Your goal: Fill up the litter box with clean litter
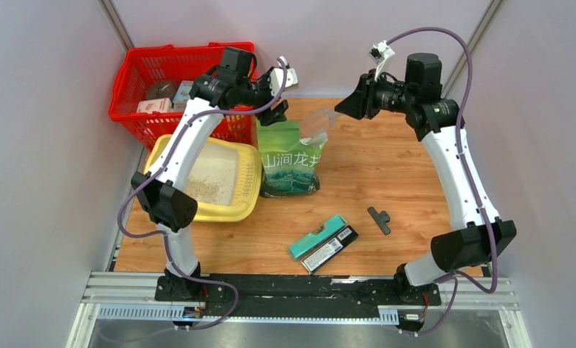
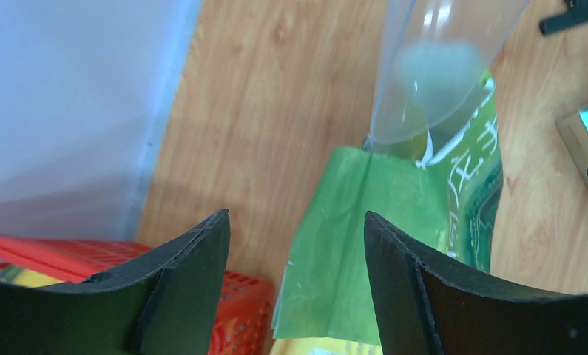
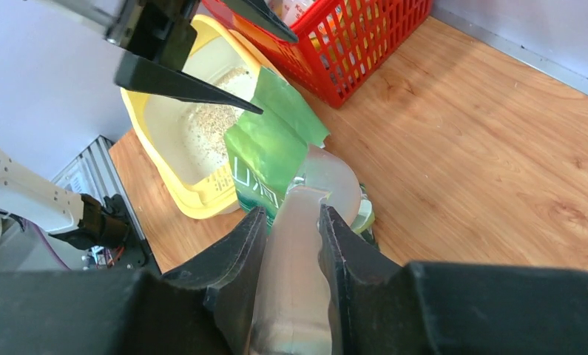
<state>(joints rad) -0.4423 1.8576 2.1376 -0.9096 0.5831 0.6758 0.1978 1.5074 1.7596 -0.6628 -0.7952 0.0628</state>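
The pale-yellow litter box lies at the left, under my left arm, with a patch of beige litter on its cream floor; both also show in the right wrist view. A green printed bag stands upright beside the box. My left gripper is open, its jaws just above the bag's folded top and touching nothing. My right gripper is shut on the handle of a translucent scoop, whose bowl hangs over the bag's mouth. I cannot tell whether the scoop holds litter.
A red mesh basket with small boxes stands at the back left, against the litter box. A teal box, a black box and a black T-shaped piece lie on the wooden table near the front. Grey walls enclose both sides.
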